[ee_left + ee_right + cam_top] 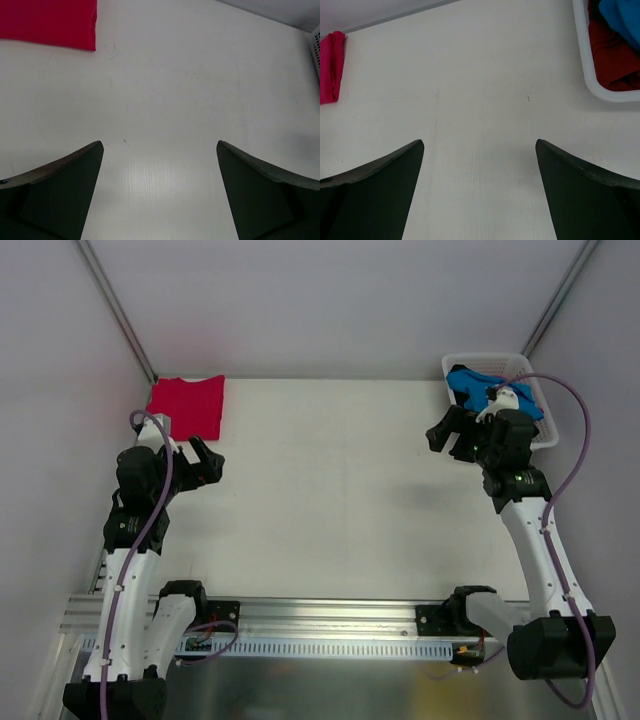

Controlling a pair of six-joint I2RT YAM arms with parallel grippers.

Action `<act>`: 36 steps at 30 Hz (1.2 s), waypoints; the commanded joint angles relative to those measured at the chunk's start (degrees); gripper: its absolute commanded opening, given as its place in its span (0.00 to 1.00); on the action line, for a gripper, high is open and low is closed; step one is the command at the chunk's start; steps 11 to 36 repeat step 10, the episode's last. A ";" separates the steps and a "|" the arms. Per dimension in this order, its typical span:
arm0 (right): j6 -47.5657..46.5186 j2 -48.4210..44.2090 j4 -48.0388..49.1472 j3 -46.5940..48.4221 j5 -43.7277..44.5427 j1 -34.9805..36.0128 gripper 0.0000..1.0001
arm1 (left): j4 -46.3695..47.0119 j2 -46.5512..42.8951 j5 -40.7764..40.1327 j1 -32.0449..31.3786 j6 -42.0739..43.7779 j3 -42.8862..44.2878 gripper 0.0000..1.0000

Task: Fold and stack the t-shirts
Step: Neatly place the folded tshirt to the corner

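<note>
A crimson-red t-shirt (186, 406) lies folded flat at the table's far left corner; its edge shows in the left wrist view (50, 22) and the right wrist view (330, 65). A bright blue t-shirt (478, 388) (622, 15) lies crumpled in the white basket (547, 433) at the far right, over a dark red t-shirt (615, 60). My left gripper (210, 464) (160, 147) hovers open just in front of the red shirt, with bare table between its fingers. My right gripper (442, 435) (480, 145) is open too, beside the basket's left side, holding nothing.
The white slatted basket's rim (585, 65) stands right of my right gripper, and a corner of the basket (316, 45) shows at the edge of the left wrist view. White walls close in the table at the back and on both sides. A metal rail (320, 612) runs along the near edge.
</note>
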 commanded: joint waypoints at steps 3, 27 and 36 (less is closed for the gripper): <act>-3.36 -2.70 0.37 0.69 -0.06 0.40 0.99 | 1.77 -0.19 0.59 0.07 -1.06 -0.35 0.99; -5.56 -3.66 -1.12 1.04 -0.23 0.40 0.99 | 1.85 -0.63 -0.36 0.07 0.16 0.00 0.99; -5.56 -3.66 -1.12 1.04 -0.23 0.40 0.99 | 1.85 -0.63 -0.36 0.07 0.16 0.00 0.99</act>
